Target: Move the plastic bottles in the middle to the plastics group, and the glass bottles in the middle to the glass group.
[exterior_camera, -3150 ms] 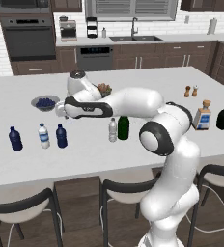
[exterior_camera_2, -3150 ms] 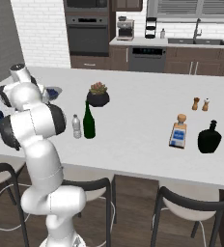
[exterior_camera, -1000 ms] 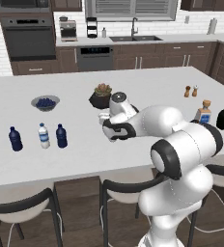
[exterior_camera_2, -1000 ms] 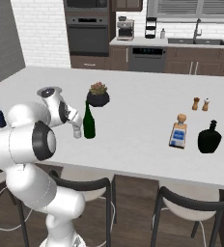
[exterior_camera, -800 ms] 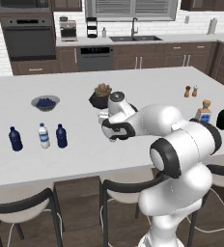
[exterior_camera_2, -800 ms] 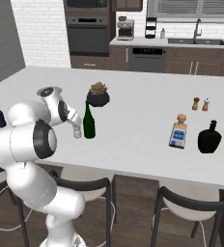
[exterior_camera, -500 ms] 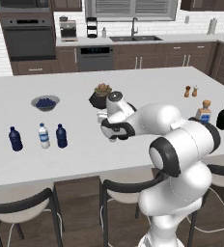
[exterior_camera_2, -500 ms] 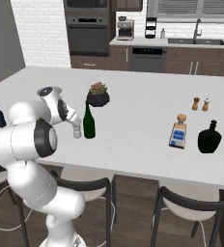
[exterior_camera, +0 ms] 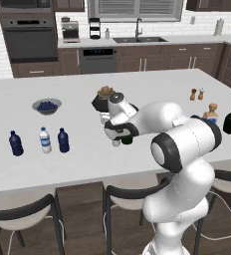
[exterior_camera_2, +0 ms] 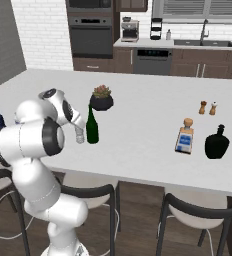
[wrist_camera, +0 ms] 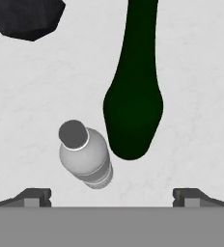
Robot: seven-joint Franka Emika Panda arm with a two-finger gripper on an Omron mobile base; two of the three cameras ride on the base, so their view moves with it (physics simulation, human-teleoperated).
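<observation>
A white kitchen-island tabletop (exterior_camera: 87,149) carries the sorting job, and the white Panda arm (exterior_camera: 182,144) bends low over its middle. At the tabletop's three o'clock end in the left base view stands the glass group: a squat black bottle (exterior_camera_2: 217,142) and, just beside it, a squarish clear bottle with a tan stopper (exterior_camera_2: 185,136). At the nine o'clock end stands the plastics group, a dark blue bottle (exterior_camera: 16,143), a clear bottle with a blue label (exterior_camera: 46,140) and a second dark blue bottle (exterior_camera: 63,140) in a row. A dark pot with a small plant (exterior_camera_2: 101,98) sits behind the middle; a bowl of blueberries (exterior_camera: 47,105) lies toward the plastics end.

Two things wait in the middle: the tall dark green glass bottle (wrist_camera: 133,91) and, just beside it, the small clear greyish plastic bottle (wrist_camera: 85,154) with its cap. Both stand upright, long axes vertical, so the hand camera looks almost straight down on them.

The end effector (wrist_camera: 112,195) hangs above the pair with its jaws spread wide and nothing between them. In the hand view the small bottle lies at about eleven o'clock from the midpoint between the finger tips, close in; the green bottle is at twelve to one o'clock, farther on. Judging by that, the small bottle is the nearer target, and a short shift toward it would centre it before a descent.
</observation>
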